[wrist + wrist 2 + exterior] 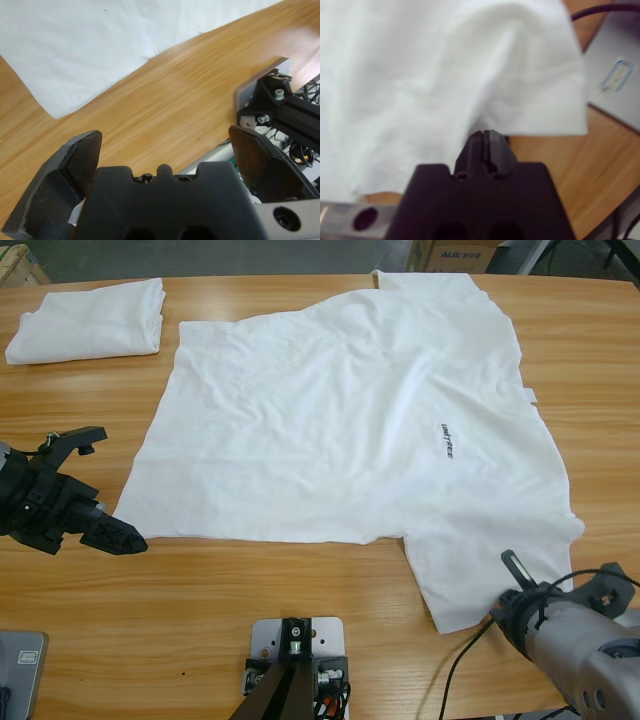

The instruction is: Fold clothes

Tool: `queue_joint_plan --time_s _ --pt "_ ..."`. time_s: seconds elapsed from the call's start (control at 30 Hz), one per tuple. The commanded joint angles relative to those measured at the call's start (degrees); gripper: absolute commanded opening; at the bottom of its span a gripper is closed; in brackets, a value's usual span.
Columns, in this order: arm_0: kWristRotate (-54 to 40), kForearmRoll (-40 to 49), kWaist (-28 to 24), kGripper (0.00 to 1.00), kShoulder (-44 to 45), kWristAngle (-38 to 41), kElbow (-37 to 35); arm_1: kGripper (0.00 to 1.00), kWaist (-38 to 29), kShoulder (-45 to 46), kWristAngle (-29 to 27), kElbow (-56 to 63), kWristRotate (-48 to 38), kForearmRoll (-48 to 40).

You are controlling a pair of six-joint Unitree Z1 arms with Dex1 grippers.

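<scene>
Wooden table (300, 590): white T-shirt (350, 420) spread flat at centre w/ tiny dark mark, folded shirt (90, 320) far corner, seen in high view only. Left gripper (165, 150) jaws spread wide, empty, near shirt corner. Right gripper (487, 145) jaws pressed together at sleeve edge, pinching cloth.

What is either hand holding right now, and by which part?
The left hand is open over bare table; the right hand holds the spread T-shirt's sleeve edge.

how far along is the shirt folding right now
One folded T-shirt already lies at the table's far left corner. The spread T-shirt is flat with no fold in it. The left gripper sits open on bare wood just off the shirt's hem corner. The right gripper is shut at the near sleeve edge. All its folds are left.
</scene>
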State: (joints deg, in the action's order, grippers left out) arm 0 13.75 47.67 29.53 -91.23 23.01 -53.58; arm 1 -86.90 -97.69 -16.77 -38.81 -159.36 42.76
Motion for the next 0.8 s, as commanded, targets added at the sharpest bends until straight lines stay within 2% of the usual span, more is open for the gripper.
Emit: queue_joint_plan --time_s 0.03,0.23,0.43,0.47,0.53,0.6,0.67,0.7,0.73,0.77,0.8 --pt "0.0 -0.8 0.4 1.0 0.9 1.0 1.9 0.973 1.5 4.1 0.2 -2.7 -22.1 3.0" --pt "0.0 -0.8 0.4 1.0 1.1 1.0 1.9 1.0 2.4 3.6 -2.3 -1.1 -22.5 2.6" --pt "0.0 -0.8 0.4 1.0 1.1 1.0 1.8 0.98 2.8 2.0 -3.6 1.0 -23.8 -0.8" --pt "0.0 -0.8 0.4 1.0 1.1 1.0 1.8 0.877 2.8 1.5 -3.8 1.5 -23.8 -2.2" --pt "0.0 -0.8 0.4 1.0 1.1 1.0 1.8 0.605 2.8 0.7 -3.8 2.4 -23.8 -4.2" --pt "0.0 -0.8 0.4 1.0 1.1 1.0 1.8 0.561 2.8 0.0 -4.0 2.7 -23.8 -5.0" --pt "0.0 -0.8 0.4 1.0 1.0 1.0 1.8 0.432 2.8 -0.9 -4.3 3.0 -23.7 -6.2" --pt "0.0 -0.8 0.4 1.0 1.0 1.0 1.8 0.43 2.8 -1.3 -4.4 3.2 -23.5 -6.8" --pt "0.0 -0.8 0.4 1.0 1.0 0.9 1.8 0.37 2.8 -1.6 -4.6 3.4 -23.2 -7.2" --pt "0.0 -0.8 0.4 1.0 1.0 0.9 1.9 0.23 2.8 -1.7 -4.6 3.4 -23.2 -7.3" --pt "0.0 -0.8 0.4 1.0 1.0 0.9 1.9 0.038 2.8 -1.6 -4.7 3.4 -23.0 -7.3"
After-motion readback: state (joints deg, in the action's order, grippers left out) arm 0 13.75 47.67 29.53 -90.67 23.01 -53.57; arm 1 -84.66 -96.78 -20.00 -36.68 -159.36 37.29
